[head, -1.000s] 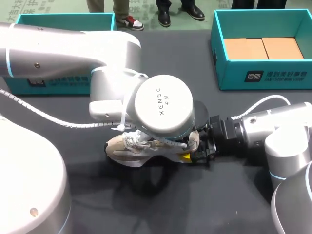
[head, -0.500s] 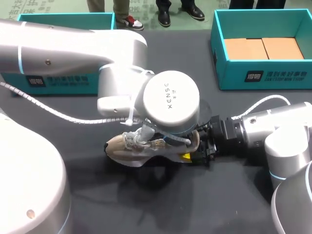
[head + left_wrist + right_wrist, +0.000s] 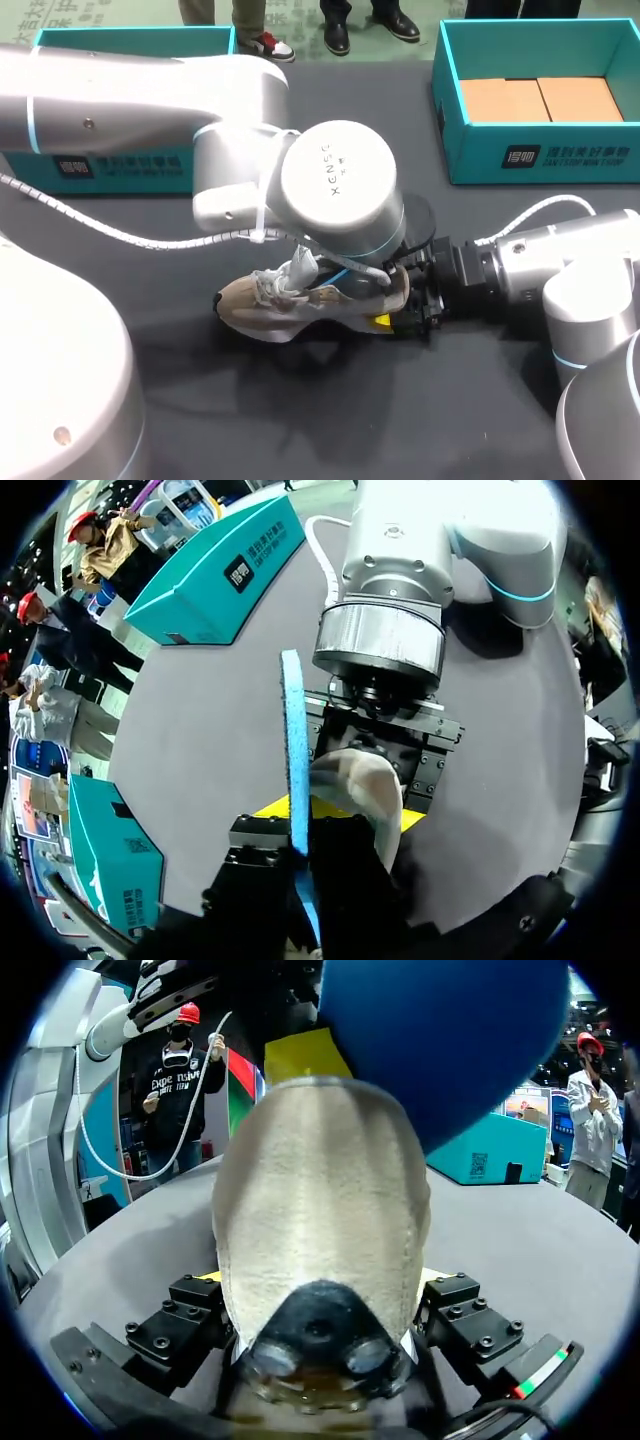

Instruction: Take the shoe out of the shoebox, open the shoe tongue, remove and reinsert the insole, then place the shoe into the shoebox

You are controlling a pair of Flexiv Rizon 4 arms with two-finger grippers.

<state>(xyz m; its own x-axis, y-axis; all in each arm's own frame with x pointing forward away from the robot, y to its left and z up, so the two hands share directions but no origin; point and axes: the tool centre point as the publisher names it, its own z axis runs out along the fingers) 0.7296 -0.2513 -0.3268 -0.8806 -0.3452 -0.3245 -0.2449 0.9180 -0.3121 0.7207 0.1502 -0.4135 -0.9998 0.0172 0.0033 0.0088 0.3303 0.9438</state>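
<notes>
Left arm [image 3: 130, 95], right arm [image 3: 585, 265] — glossy white shells, blue light rings, white corrugated cables [image 3: 100, 230]. Right gripper [image 3: 400, 303] — black body, cap screws, yellow tip.

1. The beige mesh sneaker [image 3: 300, 300] shows white lacing and a black heel patch.
2. The thin blue foam insole [image 3: 293, 750] is plain bright blue.
3. The open teal cardboard shoebox [image 3: 540, 165] has a black label and tan inner panels.
4. The desk [image 3: 300, 420] is dark grey.
5. The right claw [image 3: 392, 318] is black with yellow tips.

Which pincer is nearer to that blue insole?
Left. The left pincer grips the blue insole itself. The right pincer clamps the shoe at its heel, just beyond the insole.
</notes>
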